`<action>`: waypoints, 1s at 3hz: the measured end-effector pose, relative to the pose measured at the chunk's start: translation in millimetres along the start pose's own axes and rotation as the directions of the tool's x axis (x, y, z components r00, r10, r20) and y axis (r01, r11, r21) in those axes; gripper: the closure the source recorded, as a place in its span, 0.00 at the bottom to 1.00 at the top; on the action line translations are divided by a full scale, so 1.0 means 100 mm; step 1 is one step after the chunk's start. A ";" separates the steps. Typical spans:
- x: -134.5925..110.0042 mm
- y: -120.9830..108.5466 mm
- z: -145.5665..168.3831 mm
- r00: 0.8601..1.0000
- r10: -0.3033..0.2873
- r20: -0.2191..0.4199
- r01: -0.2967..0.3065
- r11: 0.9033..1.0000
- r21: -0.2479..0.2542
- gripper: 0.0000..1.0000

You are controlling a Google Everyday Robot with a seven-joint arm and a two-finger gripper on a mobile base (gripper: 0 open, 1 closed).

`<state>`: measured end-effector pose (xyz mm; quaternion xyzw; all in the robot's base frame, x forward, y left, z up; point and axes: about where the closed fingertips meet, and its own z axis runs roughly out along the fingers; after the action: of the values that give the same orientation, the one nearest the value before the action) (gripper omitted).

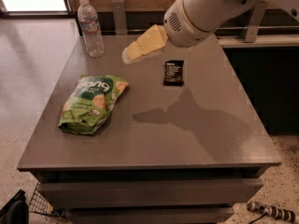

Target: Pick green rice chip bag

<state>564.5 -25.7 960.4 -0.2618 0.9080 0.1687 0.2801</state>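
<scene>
The green rice chip bag [92, 104] lies flat on the left part of the grey table [187, 139], a crinkled bright-green pouch with white lettering and rice-cake pictures. My gripper [135, 50], pale yellow on the end of a thick white arm [210, 10], hangs in the air above the far middle of the table. It is to the upper right of the bag, well apart from it, and holds nothing. Its shadow falls on the table's middle.
A clear water bottle [91, 28] stands at the table's far left corner. A small black bar wrapper [174, 72] lies right of the gripper. A dark counter runs along the back and right. A cable lies on the floor at bottom right.
</scene>
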 end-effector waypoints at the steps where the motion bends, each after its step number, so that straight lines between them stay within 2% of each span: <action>1: -0.05 0.34 0.33 0.997 0.058 -0.045 -0.057 0.998 0.016 0.00; 2: -0.06 0.62 0.91 0.979 0.161 -0.121 -0.157 0.986 0.049 0.00; 3: 0.04 0.70 1.30 0.953 0.240 -0.186 -0.231 0.970 0.072 0.00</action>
<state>576.9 88.0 867.1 -0.1599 0.9596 0.1523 0.1746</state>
